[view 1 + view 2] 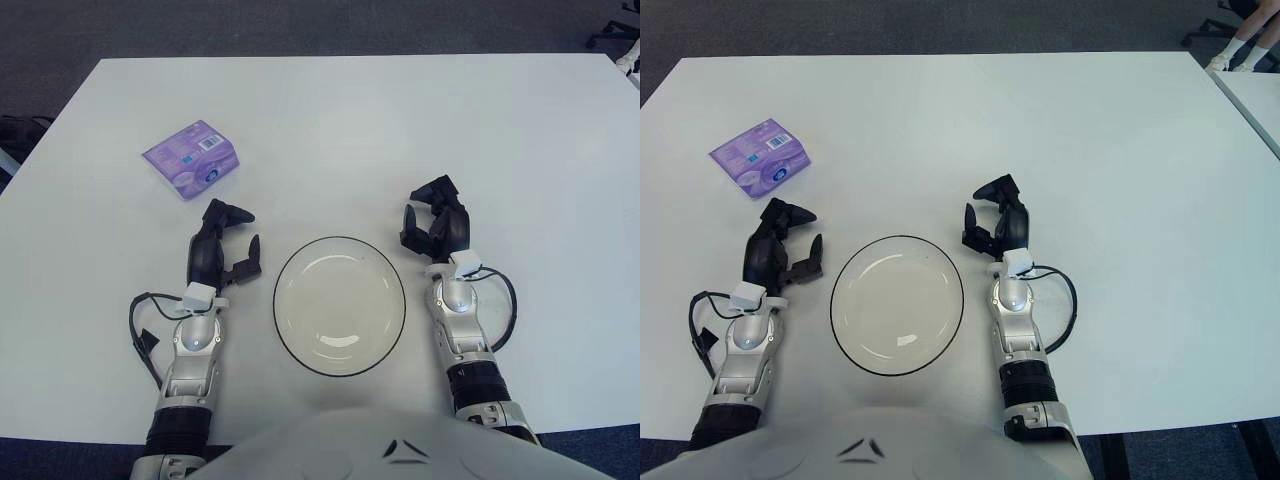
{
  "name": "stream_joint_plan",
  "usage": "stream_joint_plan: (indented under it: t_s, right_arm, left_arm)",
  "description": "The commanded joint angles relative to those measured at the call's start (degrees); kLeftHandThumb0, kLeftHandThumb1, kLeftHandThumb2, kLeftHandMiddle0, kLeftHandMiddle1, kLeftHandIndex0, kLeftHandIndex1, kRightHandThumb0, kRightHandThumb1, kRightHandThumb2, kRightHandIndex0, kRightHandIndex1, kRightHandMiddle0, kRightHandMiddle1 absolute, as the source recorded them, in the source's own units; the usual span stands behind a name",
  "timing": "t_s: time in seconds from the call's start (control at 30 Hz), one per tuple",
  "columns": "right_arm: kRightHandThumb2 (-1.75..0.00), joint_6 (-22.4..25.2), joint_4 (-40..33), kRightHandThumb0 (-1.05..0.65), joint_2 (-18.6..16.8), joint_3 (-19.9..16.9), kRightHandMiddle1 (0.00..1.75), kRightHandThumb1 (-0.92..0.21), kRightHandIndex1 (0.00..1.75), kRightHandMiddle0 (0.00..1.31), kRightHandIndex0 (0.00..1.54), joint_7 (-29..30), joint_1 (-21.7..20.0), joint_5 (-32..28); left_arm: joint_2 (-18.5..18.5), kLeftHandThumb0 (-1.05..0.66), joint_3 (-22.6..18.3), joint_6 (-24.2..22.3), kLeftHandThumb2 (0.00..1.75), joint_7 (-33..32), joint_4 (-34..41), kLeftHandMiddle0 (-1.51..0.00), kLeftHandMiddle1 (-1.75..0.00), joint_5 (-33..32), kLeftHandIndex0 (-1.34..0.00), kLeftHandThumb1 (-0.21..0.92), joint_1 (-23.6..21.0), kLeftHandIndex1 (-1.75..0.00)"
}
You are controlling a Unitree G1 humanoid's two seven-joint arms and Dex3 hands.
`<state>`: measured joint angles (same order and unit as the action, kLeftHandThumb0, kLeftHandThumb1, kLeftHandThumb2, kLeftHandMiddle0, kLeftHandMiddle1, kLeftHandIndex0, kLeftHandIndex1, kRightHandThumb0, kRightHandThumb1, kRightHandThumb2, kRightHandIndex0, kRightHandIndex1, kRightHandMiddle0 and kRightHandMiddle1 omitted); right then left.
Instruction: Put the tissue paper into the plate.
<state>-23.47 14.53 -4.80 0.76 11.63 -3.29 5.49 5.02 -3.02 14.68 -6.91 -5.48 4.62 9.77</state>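
We log one tissue pack [191,158] toward the counter's [330,110] far left, lying diagonally, outside the empty plate [340,305]. Our left hand [225,245], fingers loosely apart and holding nothing, is nearer, the pack just beyond it. Our right hand [437,222] shows right of the plate, part-curled and empty.

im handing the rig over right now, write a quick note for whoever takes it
Left hand: open, holding nothing, left of the plate.
Right hand: fingers loosely curled, holding nothing, right of the plate.
Tissue pack: on the table, beyond the left hand, untouched.
Plate: between the hands, nothing in it.
Done: nothing yet.
Left: grasp the pack, probably with the left hand, and put it in the plate.
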Motion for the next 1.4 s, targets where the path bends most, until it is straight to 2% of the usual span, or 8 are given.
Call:
stream_joint_plan:
  t_s: [0.0,0.43,0.67,0.8,0.97,1.07,1.37]
  right_arm:
    - [-1.02,3.89,7.33,-0.41,0.34,-0.49,1.75,-0.55,1.48,0.43,0.64,-0.15,6.78,0.07]
    - [-1.05,3.61,8.33,-0.41,-0.09,-0.58,1.75,-0.53,1.53,0.44,0.62,0.18,6.21,0.04]
    - [-1.03,3.34,8.2,-0.41,-0.24,-0.52,1.75,-0.55,1.51,0.43,0.62,0.55,6.41,0.3]
    - [-1.02,2.85,8.23,-0.41,-0.22,-0.36,1.75,-0.55,1.5,0.43,0.62,0.89,6.47,0.7]
    - [-1.02,3.52,8.61,-0.41,-0.07,-0.36,1.75,-0.55,1.51,0.43,0.63,0.87,6.15,0.57]
    - [-1.02,4.15,8.68,-0.41,-0.08,-0.46,1.75,-0.55,1.51,0.43,0.63,0.78,6.0,0.38]
    - [-1.02,3.0,9.24,-0.41,-0.24,-0.47,1.75,-0.56,1.52,0.42,0.62,1.28,5.66,0.58]
  left_arm:
    - [-0.57,-0.01,0.29,-2.37,1.22,0.32,-6.47,-0.64,-1.58,0.58,-0.37,0.36,4.68,-1.75]
    - [-0.58,-0.01,-0.49,-2.26,1.23,0.47,-3.05,-0.63,-1.61,-0.29,-0.36,0.37,4.87,-1.75]
    - [0.13,-0.01,-0.8,-1.25,1.23,-0.03,2.35,-0.63,-1.62,1.35,-0.36,0.36,6.03,-1.75]
    - [2.0,-0.01,-1.76,-1.78,1.24,-1.26,10.14,-0.63,-1.64,6.03,-0.35,0.37,7.19,-1.75]
    - [3.28,-0.01,-2.59,0.23,1.27,-4.68,11.63,-0.61,-1.7,13.21,-0.33,0.36,6.14,-1.75]
    - [4.39,-0.01,-3.05,0.0,1.33,-7.33,12.33,-0.63,-1.73,18.09,-0.35,0.32,4.46,-1.75]
    - [6.62,-0.01,-3.92,-5.09,1.49,-12.03,18.64,-0.73,-1.75,31.34,-0.45,0.19,1.39,-1.75]
